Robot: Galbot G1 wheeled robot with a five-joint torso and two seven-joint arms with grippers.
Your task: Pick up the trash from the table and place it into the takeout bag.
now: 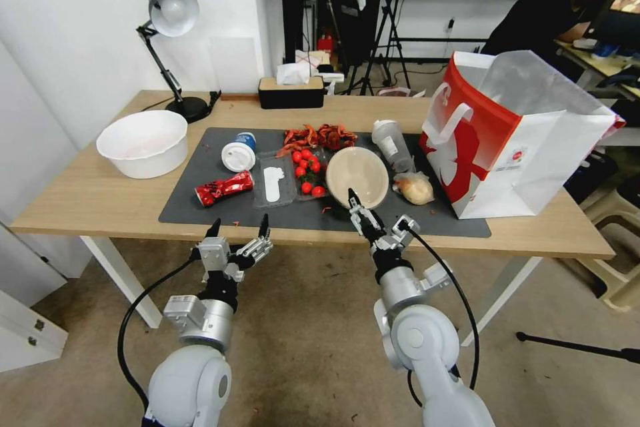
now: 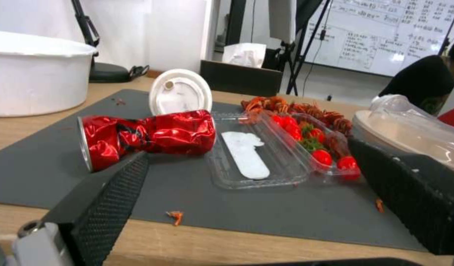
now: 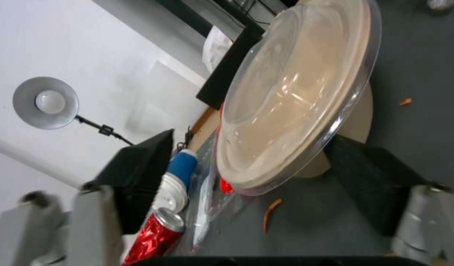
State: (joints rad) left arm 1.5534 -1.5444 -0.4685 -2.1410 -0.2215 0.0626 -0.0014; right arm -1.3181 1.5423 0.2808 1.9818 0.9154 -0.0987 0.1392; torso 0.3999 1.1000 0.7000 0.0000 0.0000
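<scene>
I had the right claw spread wide at the near rim of the beige bowl on the desk's grey mat. My left claw hung with fingers apart off the near edge, short of the crushed red can. The takeout bag stood upright at the desk's right end.

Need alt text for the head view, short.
Both claws hover open at the table's near edge: right claw by the beige bowl, left claw below the crushed red can. Takeout bag stands open at right.
</scene>
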